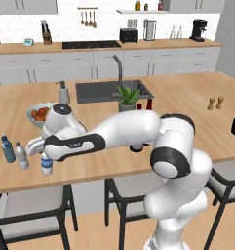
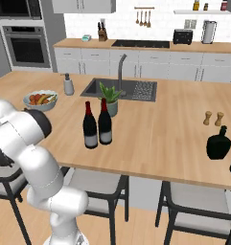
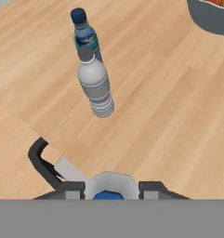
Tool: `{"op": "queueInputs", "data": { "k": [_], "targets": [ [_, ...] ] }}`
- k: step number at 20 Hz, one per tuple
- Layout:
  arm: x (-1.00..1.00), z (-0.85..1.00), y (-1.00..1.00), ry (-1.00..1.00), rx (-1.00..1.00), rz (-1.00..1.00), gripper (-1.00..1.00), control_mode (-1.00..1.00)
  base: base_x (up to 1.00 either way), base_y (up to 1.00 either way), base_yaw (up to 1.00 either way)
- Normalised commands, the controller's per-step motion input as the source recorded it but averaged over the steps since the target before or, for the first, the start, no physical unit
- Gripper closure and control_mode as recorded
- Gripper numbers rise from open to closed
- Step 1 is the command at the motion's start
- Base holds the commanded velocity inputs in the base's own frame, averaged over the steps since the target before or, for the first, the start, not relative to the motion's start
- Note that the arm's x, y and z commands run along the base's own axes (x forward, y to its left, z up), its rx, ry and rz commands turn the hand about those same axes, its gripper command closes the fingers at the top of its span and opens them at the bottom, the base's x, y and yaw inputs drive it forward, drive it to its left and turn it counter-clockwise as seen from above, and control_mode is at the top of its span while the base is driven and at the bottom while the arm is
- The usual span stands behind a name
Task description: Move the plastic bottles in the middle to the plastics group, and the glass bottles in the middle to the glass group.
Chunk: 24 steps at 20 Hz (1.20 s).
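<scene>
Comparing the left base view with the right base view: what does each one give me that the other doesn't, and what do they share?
Left base view alone: the gripper shut on the small blue-capped water bottle, standing beside the blue-tinted bottle and the clear greyish bottle near the counter's front edge.

Right base view alone: the two dark wine bottles in full, upright and side by side mid-counter, plus a squat dark bottle at the right.

Both: the fruit bowl, sink, potted plant and the salt and pepper pair.
</scene>
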Motion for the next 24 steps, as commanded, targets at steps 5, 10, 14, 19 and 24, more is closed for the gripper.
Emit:
{"op": "queueInputs", "data": {
  "k": [5,10,14,19,24],
  "targets": [
    [0.01,-0.19,0.04,0.0,0.0,0.0,1.0,-1.0,0.0,0.0,0.0],
    [0.08,-0.06,0.0,0.0,0.0,0.0,1.0,-1.0,0.0,0.0,0.0],
    [0.06,-0.13,0.02,0.0,0.0,0.0,1.0,-1.0,0.0,0.0,0.0],
    [0.02,-0.16,0.05,0.0,0.0,0.0,1.0,-1.0,0.0,0.0,0.0],
    [0.0,-0.07,0.04,0.0,0.0,0.0,-1.0,-1.0,0.0,0.0,0.0]
  ]
}}
